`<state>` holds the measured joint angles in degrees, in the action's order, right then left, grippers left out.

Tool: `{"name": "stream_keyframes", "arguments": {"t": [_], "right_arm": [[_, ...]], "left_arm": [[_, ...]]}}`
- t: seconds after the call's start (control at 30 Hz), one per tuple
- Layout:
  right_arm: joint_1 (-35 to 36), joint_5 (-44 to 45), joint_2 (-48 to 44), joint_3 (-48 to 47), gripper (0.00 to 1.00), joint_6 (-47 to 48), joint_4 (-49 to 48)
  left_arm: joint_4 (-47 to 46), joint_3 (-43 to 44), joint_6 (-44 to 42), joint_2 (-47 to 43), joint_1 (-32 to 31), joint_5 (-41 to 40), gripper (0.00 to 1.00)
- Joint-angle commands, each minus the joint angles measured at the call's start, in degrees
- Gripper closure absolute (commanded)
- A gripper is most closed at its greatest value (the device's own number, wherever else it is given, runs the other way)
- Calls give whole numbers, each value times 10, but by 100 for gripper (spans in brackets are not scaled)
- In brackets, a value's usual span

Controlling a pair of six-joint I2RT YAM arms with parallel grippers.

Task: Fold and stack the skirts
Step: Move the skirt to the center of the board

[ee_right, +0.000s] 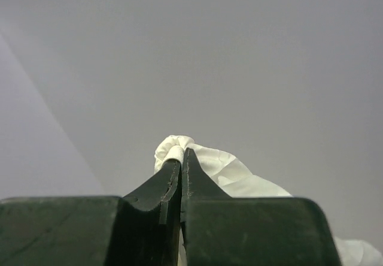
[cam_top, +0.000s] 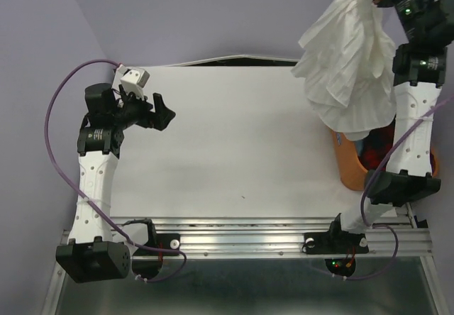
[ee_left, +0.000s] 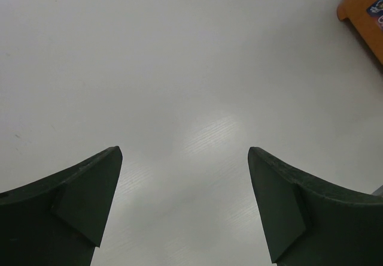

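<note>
The white desk (cam_top: 234, 137) fills the middle of the frame. At the upper right, the white skirt (cam_top: 347, 67) hangs in the air. Its bottom end dips toward the orange tub (cam_top: 349, 166) at the right edge. The right tool (ee_right: 181, 158) is pinched tight on the skirt's top. At the upper left, the left tool (ee_left: 184, 155) stands wide apart over the desk.
</note>
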<state>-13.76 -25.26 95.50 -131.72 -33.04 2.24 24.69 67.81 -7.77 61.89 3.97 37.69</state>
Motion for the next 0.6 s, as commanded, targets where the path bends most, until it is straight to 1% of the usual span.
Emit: {"name": "stream_keyframes", "arguments": {"t": [0.0, 0.03, 0.13, 0.17, 0.2, 0.23, 0.3, 0.33, 0.37, 0.43, 0.47, 0.53, 0.57], "right_arm": [[127, -12, -35, 80, 99, 50, -47], [180, 3, -38, 98, 99, 84, -37], [253, 33, -43, 169, 99, 141, -26], [295, 39, -43, 190, 99, 148, -24], [318, 43, -43, 212, 99, 159, -24], [358, 55, -39, 257, 99, 179, -24], [392, 65, -34, 304, 99, 198, -24], [410, 73, -24, 351, 99, 215, -27], [438, 76, -18, 375, 99, 223, -33], [461, 80, -2, 419, 99, 233, -43], [482, 79, 21, 451, 99, 235, -51], [501, 76, 52, 471, 99, 235, -56], [509, 72, 85, 481, 99, 231, -60]], "left_arm": [[-22, 39, 3, -4, 5, 35, 1], [-19, 44, 3, -5, 5, 36, 2], [-12, 54, -4, -5, 9, 44, 2], [-10, 55, -10, -5, 10, 48, 1], [-9, 56, -12, -6, 10, 50, 1], [-7, 54, -14, -7, 11, 50, 2], [-3, 49, -26, -7, 12, 57, 2], [3, 43, -30, -6, 13, 57, 2], [5, 39, -35, -6, 13, 55, 3], [13, 26, -49, -5, 14, 49, 3], [16, 22, -54, -5, 16, 44, 3], [24, 8, -63, -3, 20, 39, 3], [26, 3, -69, -1, 23, 37, 4]]}}
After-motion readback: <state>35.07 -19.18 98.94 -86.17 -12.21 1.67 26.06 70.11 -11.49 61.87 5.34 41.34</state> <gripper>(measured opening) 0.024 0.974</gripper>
